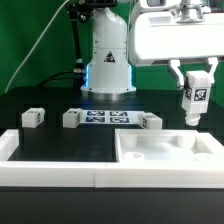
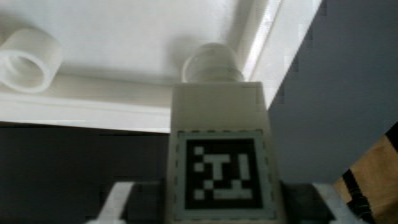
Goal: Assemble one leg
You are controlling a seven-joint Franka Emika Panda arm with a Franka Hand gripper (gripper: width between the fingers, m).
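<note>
The jaws are clamped on the leg [image 1: 196, 98], holding it upright in the air over the large white slab [image 1: 160, 172], which lies at the tabletop's near edge toward the corner on the exterior view's right. The step in hand looks like bringing the leg to a recessed hole. The next move likely calls for lining its tip up over a hole and lowering it straight in.

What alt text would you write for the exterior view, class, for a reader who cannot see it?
The gripper holds one tagged white leg upright above the white slab. Three more legs lie on the black table beside the marker board.
</note>
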